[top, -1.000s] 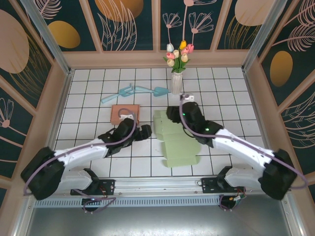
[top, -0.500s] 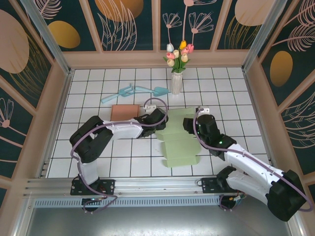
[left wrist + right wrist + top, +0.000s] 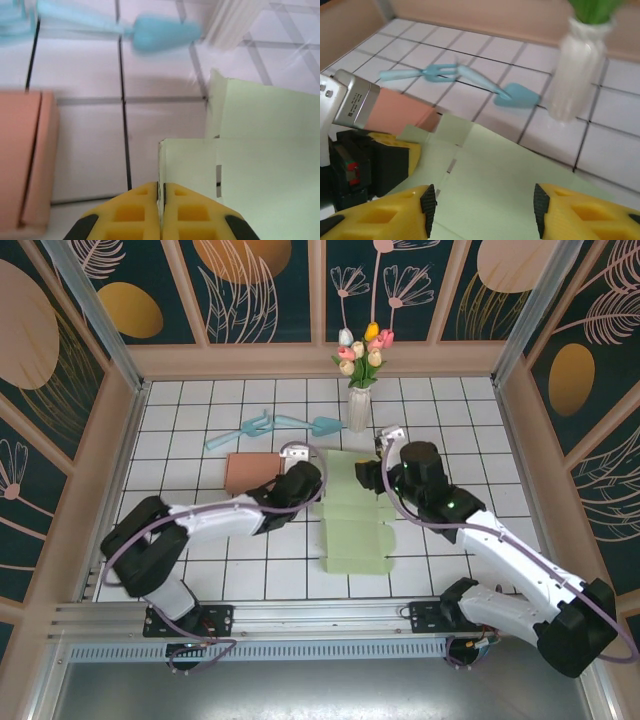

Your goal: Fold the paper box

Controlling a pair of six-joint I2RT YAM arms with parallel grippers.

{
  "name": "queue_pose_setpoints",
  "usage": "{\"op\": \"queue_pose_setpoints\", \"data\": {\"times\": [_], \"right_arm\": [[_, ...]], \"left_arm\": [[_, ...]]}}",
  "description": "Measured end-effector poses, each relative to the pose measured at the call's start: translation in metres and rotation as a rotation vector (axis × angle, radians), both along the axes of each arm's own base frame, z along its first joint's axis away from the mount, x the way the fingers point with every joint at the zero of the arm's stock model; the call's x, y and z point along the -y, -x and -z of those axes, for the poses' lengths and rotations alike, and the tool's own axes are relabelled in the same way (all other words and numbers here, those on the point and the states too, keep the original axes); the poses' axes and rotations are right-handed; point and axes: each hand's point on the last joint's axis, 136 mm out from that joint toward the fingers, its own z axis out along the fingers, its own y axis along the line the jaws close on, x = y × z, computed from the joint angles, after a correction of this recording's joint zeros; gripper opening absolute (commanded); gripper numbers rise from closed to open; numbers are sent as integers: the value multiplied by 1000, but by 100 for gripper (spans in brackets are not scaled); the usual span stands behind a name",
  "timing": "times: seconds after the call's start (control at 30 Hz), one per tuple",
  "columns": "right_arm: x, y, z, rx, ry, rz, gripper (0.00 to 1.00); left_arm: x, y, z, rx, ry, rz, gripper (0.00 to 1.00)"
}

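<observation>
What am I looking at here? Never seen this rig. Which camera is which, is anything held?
Two robot arms, bolted at the near edge of a tiled table, are meant to fold a paper box. The wide picture comes from a fixed camera above and behind them: left arm on the left, right arm on the right. The other two come from a camera on each wrist, looking along its yellow fingers. On the table lie a flat green box sheet, a salmon flat piece, two light-blue tools and a vase of tulips. The left hand is closed at the sheet's left edge; whether it pinches the paper is hard to tell. The right hand is open above the sheet, holding nothing.
</observation>
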Motion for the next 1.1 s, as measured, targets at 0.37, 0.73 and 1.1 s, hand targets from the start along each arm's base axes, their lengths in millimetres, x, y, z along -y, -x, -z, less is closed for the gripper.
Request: {"op": "queue_pose_setpoints", "data": {"times": [0.37, 0.73, 1.1], "right_arm": [[-2, 18, 7, 150, 573, -464, 54], [4, 17, 51, -48, 718, -661, 48], [-1, 27, 69, -169, 701, -761, 38]], "left_arm": [[-34, 45, -29, 407, -34, 206, 0], [-32, 72, -51, 624, -24, 358, 0], [-29, 76, -67, 684, 2, 380, 0]]}}
